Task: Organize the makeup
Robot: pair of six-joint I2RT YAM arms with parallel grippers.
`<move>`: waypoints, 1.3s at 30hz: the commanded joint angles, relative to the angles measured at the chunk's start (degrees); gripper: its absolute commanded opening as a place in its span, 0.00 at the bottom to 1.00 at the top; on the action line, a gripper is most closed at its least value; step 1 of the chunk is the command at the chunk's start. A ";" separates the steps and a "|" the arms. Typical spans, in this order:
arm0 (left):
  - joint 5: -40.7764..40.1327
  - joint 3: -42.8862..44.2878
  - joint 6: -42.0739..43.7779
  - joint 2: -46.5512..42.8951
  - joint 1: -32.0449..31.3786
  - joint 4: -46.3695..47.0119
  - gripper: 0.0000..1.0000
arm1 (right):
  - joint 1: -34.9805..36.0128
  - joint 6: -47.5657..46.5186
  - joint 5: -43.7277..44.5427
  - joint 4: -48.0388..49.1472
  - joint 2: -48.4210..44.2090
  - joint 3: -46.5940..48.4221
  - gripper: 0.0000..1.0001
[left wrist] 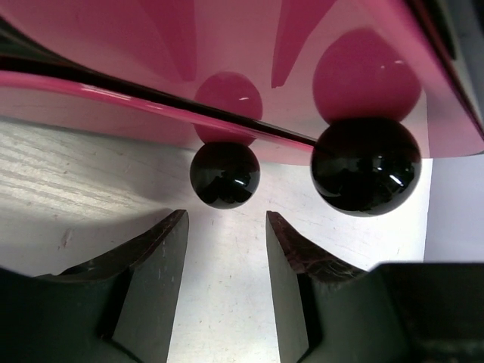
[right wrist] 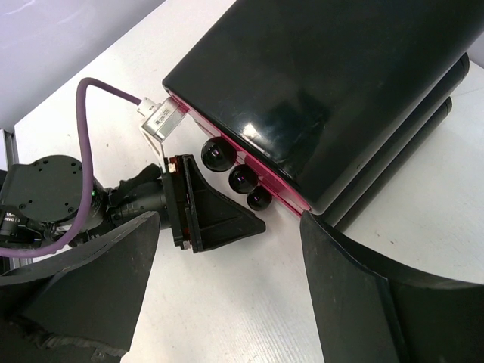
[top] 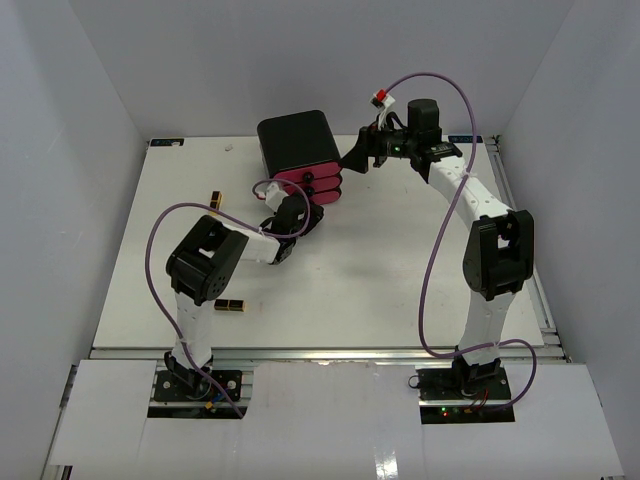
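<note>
Your left gripper (left wrist: 227, 219) lines up on the small round black knob (left wrist: 224, 175) of a glossy pink drawer (left wrist: 113, 45), fingers spread, the knob just ahead and ungripped. Your right gripper (top: 355, 158), fingers wide apart, stands beside the big black box (right wrist: 340, 91), likely to steady it. A black-and-gold lipstick case (top: 216, 200) and a second lipstick case (top: 229, 305) wait on the white table (top: 400, 280), left of the box, presumably for stowing

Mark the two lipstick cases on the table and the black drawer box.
near lipstick case (top: 230, 305): top view, its middle.
far lipstick case (top: 216, 199): top view, its middle.
black drawer box (top: 295, 143): top view, centre of its black top.
</note>
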 commanded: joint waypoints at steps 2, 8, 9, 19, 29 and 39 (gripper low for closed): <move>-4.62 -0.06 -3.51 -2.82 0.52 -0.89 0.56 | -0.44 0.44 -1.60 2.48 -2.22 -0.71 0.81; -8.11 -3.87 -4.15 -6.49 0.29 1.89 0.59 | -0.44 0.56 -1.80 2.52 -2.09 -1.11 0.82; -8.40 -3.98 -4.06 -6.64 0.26 2.03 0.59 | -0.44 0.66 -1.85 2.52 -2.04 -1.11 0.82; -9.15 0.02 -3.14 -3.47 0.43 0.99 0.59 | -0.53 0.88 -2.66 3.25 -3.29 -2.68 0.82; -8.48 3.00 -4.59 -1.92 0.61 -0.36 0.48 | -0.66 0.71 -3.19 3.61 -4.43 -4.23 0.83; -5.81 -0.67 -5.60 -4.27 0.48 0.41 0.28 | -0.99 0.13 -3.21 3.66 -5.40 -5.99 0.83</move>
